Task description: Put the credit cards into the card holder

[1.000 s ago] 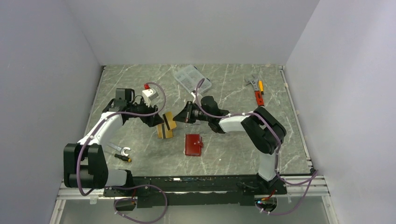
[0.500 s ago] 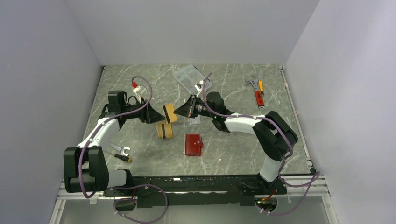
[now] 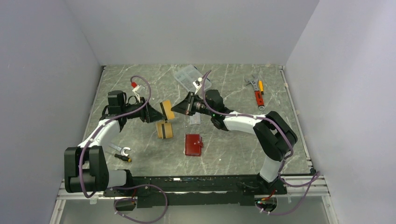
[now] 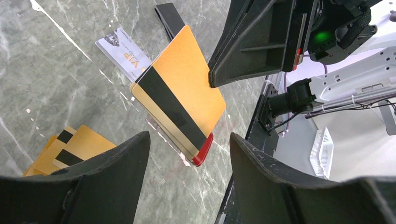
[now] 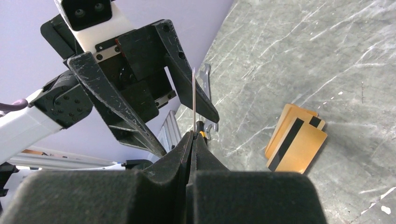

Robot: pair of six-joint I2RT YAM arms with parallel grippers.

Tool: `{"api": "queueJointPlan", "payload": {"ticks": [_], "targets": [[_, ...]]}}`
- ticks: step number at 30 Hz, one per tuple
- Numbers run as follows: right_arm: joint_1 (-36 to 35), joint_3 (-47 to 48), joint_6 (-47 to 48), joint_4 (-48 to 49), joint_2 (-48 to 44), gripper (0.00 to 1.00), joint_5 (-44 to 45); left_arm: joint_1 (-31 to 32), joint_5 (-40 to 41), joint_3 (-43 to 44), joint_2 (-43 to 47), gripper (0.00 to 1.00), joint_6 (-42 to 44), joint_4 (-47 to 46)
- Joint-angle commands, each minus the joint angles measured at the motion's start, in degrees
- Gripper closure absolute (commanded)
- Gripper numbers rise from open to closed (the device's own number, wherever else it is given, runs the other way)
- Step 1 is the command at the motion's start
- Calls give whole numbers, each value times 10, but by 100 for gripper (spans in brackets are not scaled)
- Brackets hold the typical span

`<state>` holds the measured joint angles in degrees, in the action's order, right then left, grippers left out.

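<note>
An orange-gold credit card with a black stripe [image 3: 166, 110] hangs in the air between my two grippers. My right gripper [image 3: 181, 107] is shut on its edge; in the right wrist view the card [image 5: 194, 100] stands edge-on out of the closed fingertips [image 5: 192, 135]. My left gripper [image 3: 155, 113] is open, its fingers [image 4: 116, 163] spread wide of the card [image 4: 180, 95]. More orange-gold cards [image 3: 164, 130] lie stacked on the table. A silver-grey card [image 4: 122, 52] lies behind. The red card holder [image 3: 193, 144] lies closed nearer the front.
A clear plastic packet [image 3: 190, 77] lies at the back. Red- and orange-handled tools [image 3: 257, 91] lie at the back right. A small wrench [image 3: 122, 150] and a screwdriver [image 3: 123, 158] lie at the front left. A dark flat strip [image 4: 169, 18] lies by the silver card.
The striped card has risen from beside the stack to between the grippers. The right gripper moved up with it. The left arm rose a little.
</note>
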<state>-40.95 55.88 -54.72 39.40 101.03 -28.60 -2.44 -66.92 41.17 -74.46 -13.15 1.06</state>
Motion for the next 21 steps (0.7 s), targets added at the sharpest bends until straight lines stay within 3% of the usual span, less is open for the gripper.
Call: {"api": "queueJointPlan", "payload": {"ticks": [1, 5, 12, 16, 19, 21], "targets": [[-7, 30, -8, 32, 2, 100, -1, -1, -31, -5, 2, 32, -28, -50], [-18, 46, -11, 34, 16, 100, -6, -1, -41, -14, -2, 39, -51, -83], [-26, 48, -5, 34, 18, 99, -20, -7, -67, -21, -3, 65, -90, -133], [-21, 39, -1, 37, 12, 87, -28, -9, -87, -9, -3, 78, -78, -121], [-16, 34, -6, 46, 12, 80, -35, -9, -101, 3, -2, 83, -68, -101], [-8, 32, -9, 56, 12, 70, -42, -9, -114, 4, 0, 84, -73, -104]]}}
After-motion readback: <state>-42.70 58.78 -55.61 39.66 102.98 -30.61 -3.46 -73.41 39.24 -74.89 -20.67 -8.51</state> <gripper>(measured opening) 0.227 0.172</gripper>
